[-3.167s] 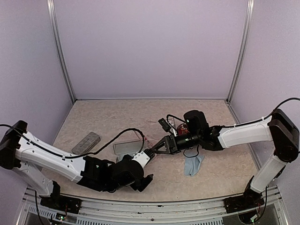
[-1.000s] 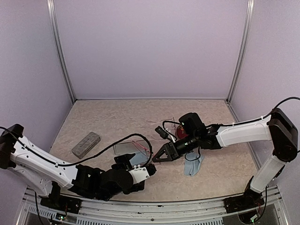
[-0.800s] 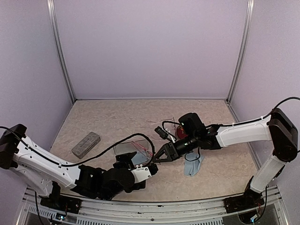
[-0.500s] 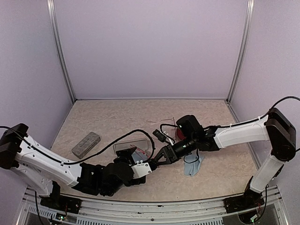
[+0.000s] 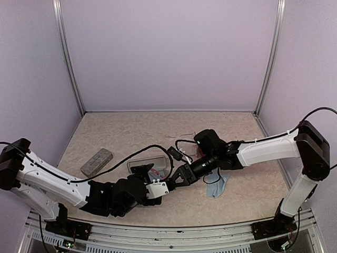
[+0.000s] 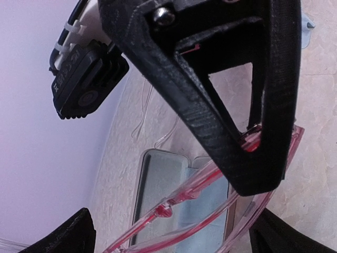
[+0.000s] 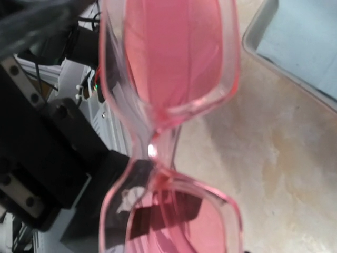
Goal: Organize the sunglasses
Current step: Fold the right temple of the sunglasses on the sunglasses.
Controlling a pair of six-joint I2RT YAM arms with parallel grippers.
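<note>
My right gripper [image 5: 176, 181] is shut on the translucent red-pink sunglasses [image 5: 162, 176] and holds them in the air just right of the open grey case [image 5: 138, 164]. In the left wrist view its black fingers [image 6: 263, 158] pinch the frame [image 6: 210, 182] at one end. My left gripper [image 5: 158, 186] is open. Its fingertips [image 6: 68, 237] stand either side of the glasses without touching them. The pink lenses [image 7: 174, 52] fill the right wrist view. A pale clear pair [image 6: 143, 120] lies on the table beyond the case.
The open case holds a light-blue cloth [image 6: 210, 203]. A shut grey case [image 5: 97, 162] lies at the left. Another light-blue cloth [image 5: 216, 185] lies under the right forearm. A reddish object [image 5: 198, 149] sits behind the right wrist, mostly hidden.
The right gripper has carried the red-pink sunglasses toward the front of the table. The left gripper has moved slightly up, staying open.
</note>
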